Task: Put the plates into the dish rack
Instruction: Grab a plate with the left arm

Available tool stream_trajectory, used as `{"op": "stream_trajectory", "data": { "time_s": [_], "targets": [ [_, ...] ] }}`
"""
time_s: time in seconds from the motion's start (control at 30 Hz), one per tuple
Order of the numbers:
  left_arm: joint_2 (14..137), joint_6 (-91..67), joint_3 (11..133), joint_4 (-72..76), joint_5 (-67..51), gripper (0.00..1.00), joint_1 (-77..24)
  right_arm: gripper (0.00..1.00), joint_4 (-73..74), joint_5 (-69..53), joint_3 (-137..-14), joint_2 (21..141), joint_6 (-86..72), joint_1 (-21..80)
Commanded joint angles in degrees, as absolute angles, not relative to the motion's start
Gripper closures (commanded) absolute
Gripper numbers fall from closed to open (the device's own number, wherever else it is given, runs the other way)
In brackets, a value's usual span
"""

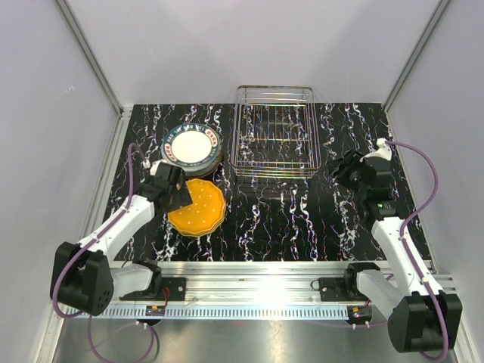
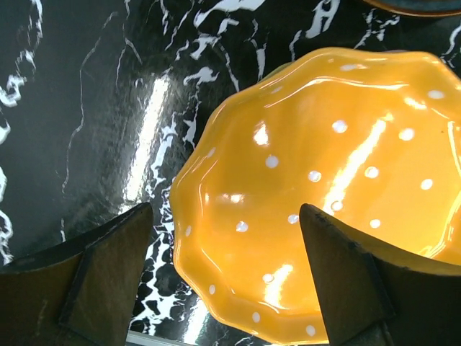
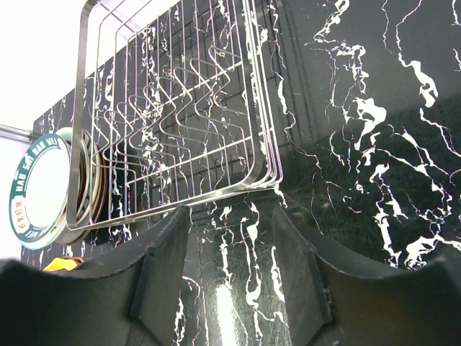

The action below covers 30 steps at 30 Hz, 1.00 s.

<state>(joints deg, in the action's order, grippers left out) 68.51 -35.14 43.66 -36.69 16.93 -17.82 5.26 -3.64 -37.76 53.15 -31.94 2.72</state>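
Step in hand, by my reading: first pick. The orange plate (image 1: 203,213) lies flat on top of at least one other plate, just in front of the stack (image 1: 193,147) and left-front of the dish rack (image 1: 274,173).

Left gripper (image 1: 175,195) hangs over the plate's left rim, jaws spread wide, nothing grasped. In the wrist view one finger (image 2: 108,274) sits above bare table and the other above the dotted face, so the scalloped edge lies between them.

- To do it well: lower until the outer finger meets the table beside the rim, then pinch on the rim itself.
- The glaze looks slick, so a shallow bite may slip.
- Tilt the plate upright before bringing it to the dividers.

Right gripper (image 1: 342,169) is near the rack's right-front corner, over bare table, jaws partly apart and holding nothing.

Counts:
- Orange plate: one, lying on top of at least one other plate.
- Stack behind it: one. The top plate (image 3: 39,184) is white with a green lettered rim. Several rims show beneath it, exact number not readable.
- Dish rack: one, with no plate in it.
- Grippers: two.
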Motion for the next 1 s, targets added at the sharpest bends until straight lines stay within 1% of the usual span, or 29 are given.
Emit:
{"op": "stream_trajectory", "data": {
  "time_s": [0.0, 0.17, 0.33, 0.37, 0.4, 0.47, 0.57, 0.6, 0.67, 0.7, 0.8, 0.9, 0.97],
  "targets": [
    [65.1, -40.4, 41.5, -33.8, 18.9, 0.16, -17.4, 0.43, 2.3, -2.5, -37.4, 52.6, -32.2, 3.4],
    [64.5, -43.1, 38.9, -31.9, 19.0, 0.18, -16.9, 0.46, 1.8, -2.5, -37.2, 52.8, -32.4, 3.4],
    [66.1, -43.6, 37.1, -29.2, 15.6, 0.19, -16.0, 0.48, 1.9, -2.5, -37.3, 52.8, -32.3, 3.5],
    [66.3, -43.4, 36.9, -28.3, 15.2, 0.21, -15.9, 0.48, 1.9, -2.4, -37.2, 52.9, -32.4, 3.4],
    [66.3, -43.3, 36.7, -27.9, 14.7, 0.25, -15.9, 0.48, 1.9, -2.5, -37.2, 52.8, -32.4, 3.5],
    [66.3, -43.1, 36.7, -27.5, 14.6, 0.29, -15.9, 0.48, 1.8, -2.5, -37.2, 53.0, -32.5, 3.5],
    [66.3, -43.1, 36.6, -27.0, 14.5, 0.31, -15.9, 0.48, 1.9, -2.4, -37.2, 53.2, -32.5, 3.4],
    [66.4, -43.0, 36.5, -26.8, 14.2, 0.35, -15.9, 0.48, 1.8, -2.5, -37.3, 53.3, -32.6, 3.4],
    [66.7, -43.0, 36.5, -26.5, 13.9, 0.38, -15.9, 0.48, 1.8, -2.5, -37.2, 53.3, -32.6, 3.4],
    [66.9, -42.7, 36.4, -26.2, 13.5, 0.42, -15.9, 0.48, 1.8, -2.5, -37.2, 53.3, -32.5, 3.5],
    [67.8, -42.0, 36.6, -25.7, 12.7, 0.47, -15.9, 0.48, 1.9, -2.8, -37.2, 53.4, -32.5, 3.4],
    [68.0, -41.7, 36.6, -24.8, 12.1, 0.55, -15.9, 0.48, 1.6, -3.2, -37.3, 53.7, -32.6, 3.5],
    [68.2, -41.1, 36.4, -23.7, 11.5, 0.64, -15.9, 0.48, 1.6, -3.1, -37.3, 53.8, -32.7, 3.5]
  ]
}}
